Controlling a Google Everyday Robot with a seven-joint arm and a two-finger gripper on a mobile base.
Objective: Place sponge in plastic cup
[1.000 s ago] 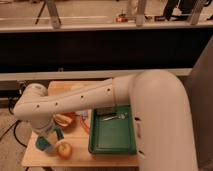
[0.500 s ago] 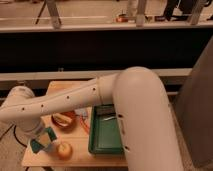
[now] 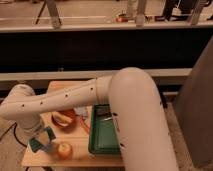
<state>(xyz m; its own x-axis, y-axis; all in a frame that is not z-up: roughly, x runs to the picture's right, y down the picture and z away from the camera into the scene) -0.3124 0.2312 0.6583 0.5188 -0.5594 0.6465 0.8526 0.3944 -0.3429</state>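
My gripper [image 3: 43,141] hangs at the end of the white arm [image 3: 75,97], low over the left front corner of the small wooden table [image 3: 55,89]. A teal object [image 3: 36,145] sits right at the gripper; I cannot tell whether it is the sponge or the plastic cup, or whether it is held. No other sponge or cup shows.
A round orange-yellow fruit [image 3: 64,149] lies just right of the gripper. A bowl [image 3: 64,119] with red and white contents stands behind it. A green tray [image 3: 102,137] holding a utensil [image 3: 109,118] fills the table's right side. A dark counter front runs behind.
The arm has swung left and toward the camera, and the gripper has shifted slightly left and lower over the table's left front corner. The teal object stays at the gripper.
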